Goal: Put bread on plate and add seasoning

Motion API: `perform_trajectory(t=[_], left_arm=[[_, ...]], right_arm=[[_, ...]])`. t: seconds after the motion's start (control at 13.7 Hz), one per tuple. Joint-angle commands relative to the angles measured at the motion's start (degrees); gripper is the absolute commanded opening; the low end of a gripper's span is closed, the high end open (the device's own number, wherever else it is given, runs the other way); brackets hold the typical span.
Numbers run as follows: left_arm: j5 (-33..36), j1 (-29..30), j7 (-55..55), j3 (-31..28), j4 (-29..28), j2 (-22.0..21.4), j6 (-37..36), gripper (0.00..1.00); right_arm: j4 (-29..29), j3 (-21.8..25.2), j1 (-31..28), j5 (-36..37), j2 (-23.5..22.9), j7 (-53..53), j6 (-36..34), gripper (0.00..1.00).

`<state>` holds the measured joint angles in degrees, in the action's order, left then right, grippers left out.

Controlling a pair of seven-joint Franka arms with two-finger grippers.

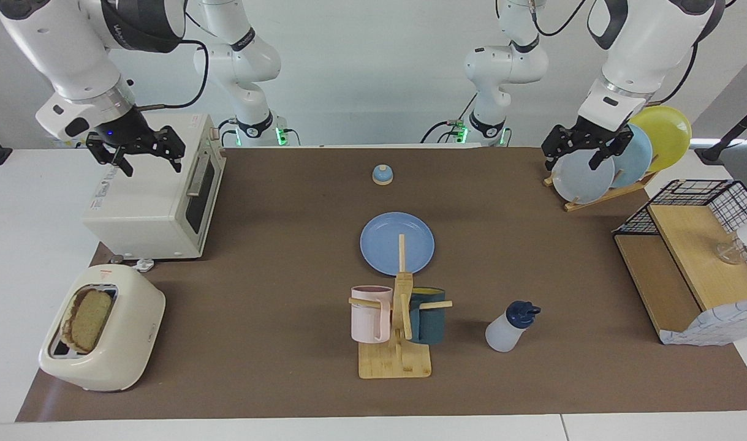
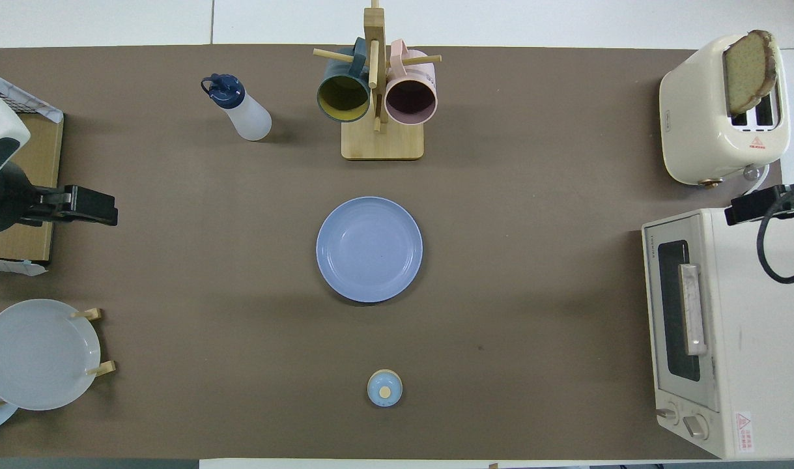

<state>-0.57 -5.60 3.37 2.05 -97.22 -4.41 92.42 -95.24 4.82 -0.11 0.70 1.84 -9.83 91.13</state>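
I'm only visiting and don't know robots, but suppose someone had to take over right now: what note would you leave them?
Left gripper: open, empty, up beside the plate rack; arm waiting.
Right gripper: open, empty, over the oven.
Bread: in the toaster, at the right arm's end.
Plate: mid-table, bare.
Seasoning: upright beside the mug stand, farther from the robots than the plate.
Done: nothing.
Left: move bread onto plate, then add seasoning.
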Motion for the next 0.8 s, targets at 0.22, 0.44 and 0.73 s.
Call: perform_trajectory(t=[0.22,0.44,0.73], left_arm=[[0.66,-0.73,-0.2,0.15,-2.43,-1.82,-0.58,1.0],[0.48,-0.99,-0.38,0.15,-7.88,-3.94,5.98,1.0],[0.48,-3.01,-0.2,0.24,-16.4,-7.62,17.41,1.0]], right_arm=[[-1.43,-0.16,-1.13,-0.79,0.01,1.57,11.84,1.0],[-5.13,-0.16,-2.18,-0.79,-1.48,4.2,29.86,1.0],[-3.64,0.11,-5.69,-0.79,-9.82,4.12,41.12,1.0]])
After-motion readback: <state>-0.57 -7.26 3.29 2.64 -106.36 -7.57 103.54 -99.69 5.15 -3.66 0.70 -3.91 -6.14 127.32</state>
